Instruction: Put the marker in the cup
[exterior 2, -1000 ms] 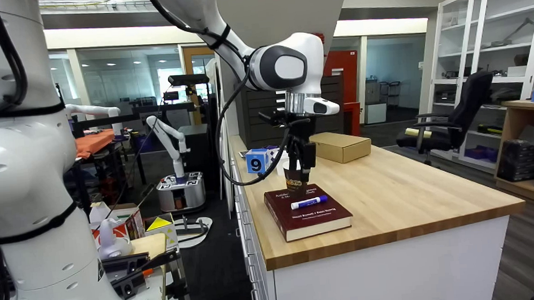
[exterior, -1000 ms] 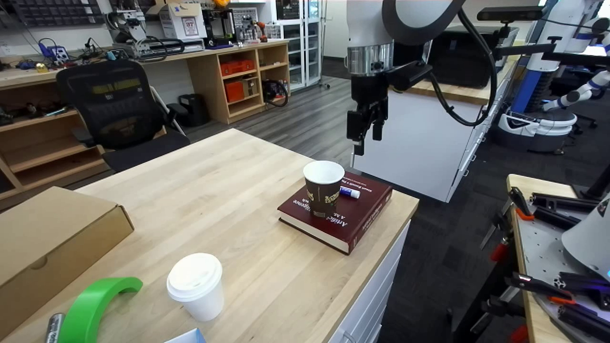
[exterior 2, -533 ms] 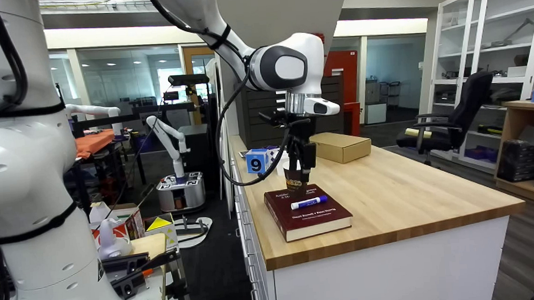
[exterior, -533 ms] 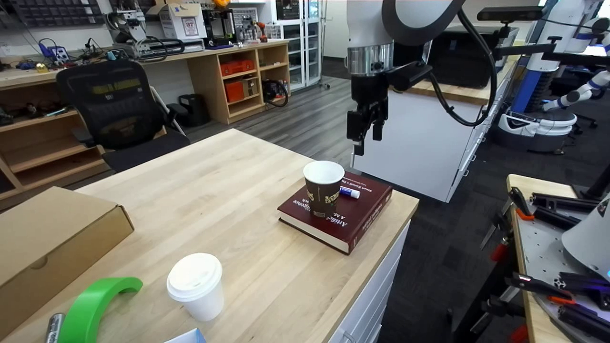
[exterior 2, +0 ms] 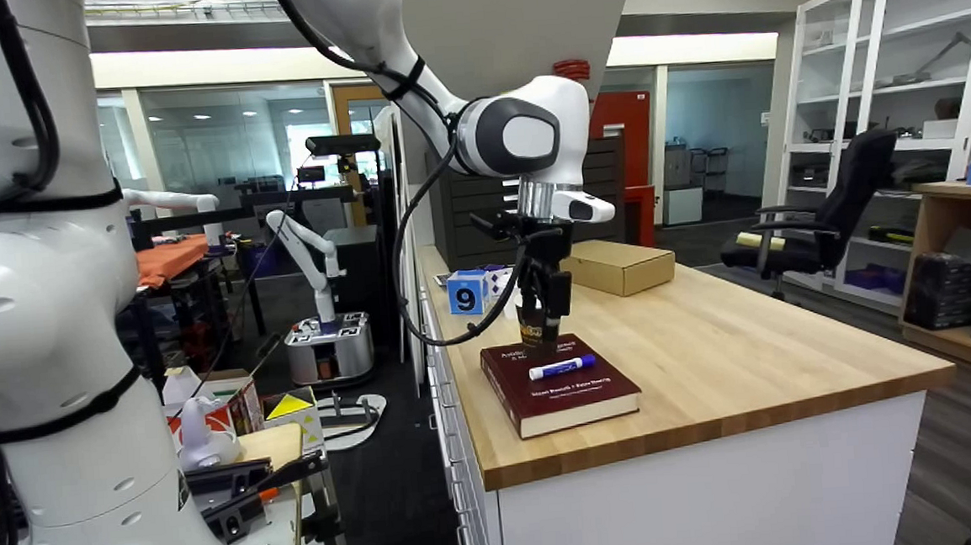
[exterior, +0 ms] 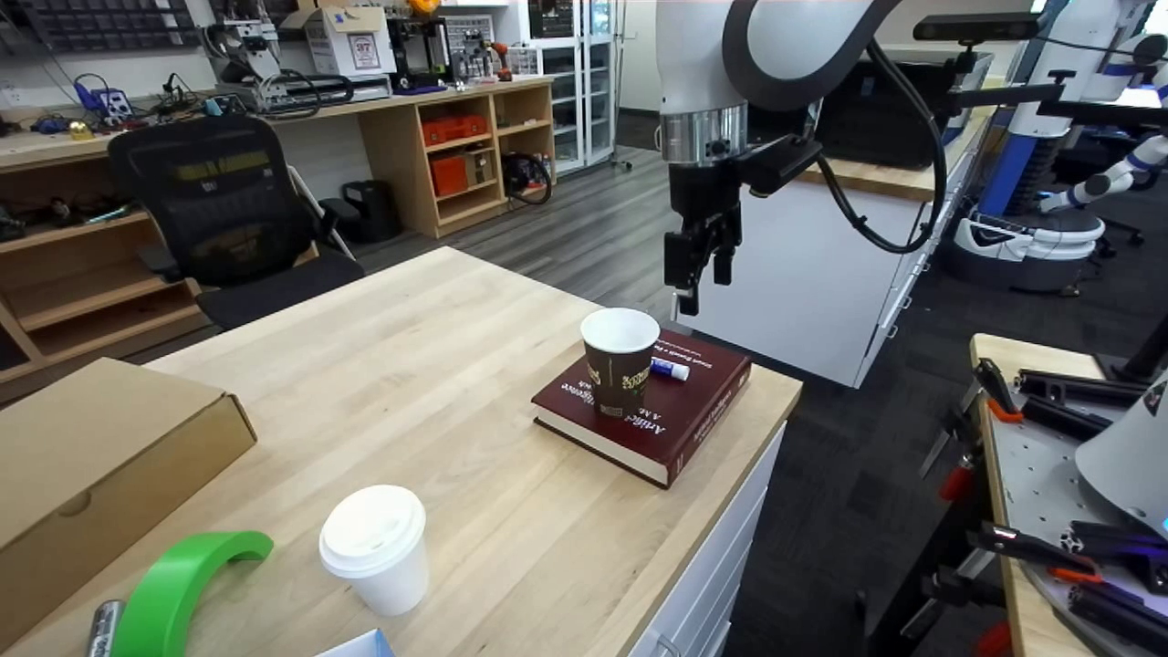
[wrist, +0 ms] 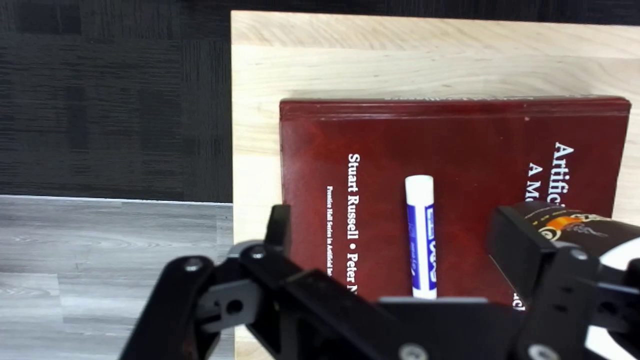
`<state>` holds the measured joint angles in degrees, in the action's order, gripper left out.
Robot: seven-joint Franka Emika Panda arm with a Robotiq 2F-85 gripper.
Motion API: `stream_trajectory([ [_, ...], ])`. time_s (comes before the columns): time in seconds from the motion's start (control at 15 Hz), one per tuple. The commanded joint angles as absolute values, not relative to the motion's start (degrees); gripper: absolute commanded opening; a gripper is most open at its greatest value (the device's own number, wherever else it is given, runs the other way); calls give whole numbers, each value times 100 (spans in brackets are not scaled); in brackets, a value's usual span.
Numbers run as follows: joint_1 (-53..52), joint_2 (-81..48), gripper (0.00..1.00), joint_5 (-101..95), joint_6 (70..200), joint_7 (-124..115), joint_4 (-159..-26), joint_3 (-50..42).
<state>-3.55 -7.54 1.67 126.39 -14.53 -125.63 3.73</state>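
The marker is white with blue labels and lies flat on the dark red book. It shows in an exterior view (exterior: 671,369), in an exterior view (exterior 2: 562,367) and in the wrist view (wrist: 421,235). The cup (exterior: 620,374), dark brown with a white rim, stands upright on the book beside the marker. In an exterior view the cup (exterior 2: 530,335) is partly behind the fingers. My gripper (wrist: 397,232) is open and empty above the book. In the wrist view the marker lies between the spread fingers, and the right finger (wrist: 517,250) overlaps the cup (wrist: 595,232).
The book (exterior: 693,429) lies near the corner of the wooden table (exterior: 456,383). A white lidded cup (exterior: 379,547), a green arch (exterior: 173,593) and a cardboard box (exterior: 109,456) stand farther along it. A blue numbered cube (exterior 2: 466,292) is at the back.
My gripper has come down slightly toward the book and cup over the last half second. The marker, cup and book have not moved.
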Motion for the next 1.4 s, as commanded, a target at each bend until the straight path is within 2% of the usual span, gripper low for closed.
stream_trajectory([
  [0.0,-475,-897,100,76,12787,-1488,-12503,386],
  [1.33,-596,-1331,100,-22,13497,-1038,-12772,398],
])
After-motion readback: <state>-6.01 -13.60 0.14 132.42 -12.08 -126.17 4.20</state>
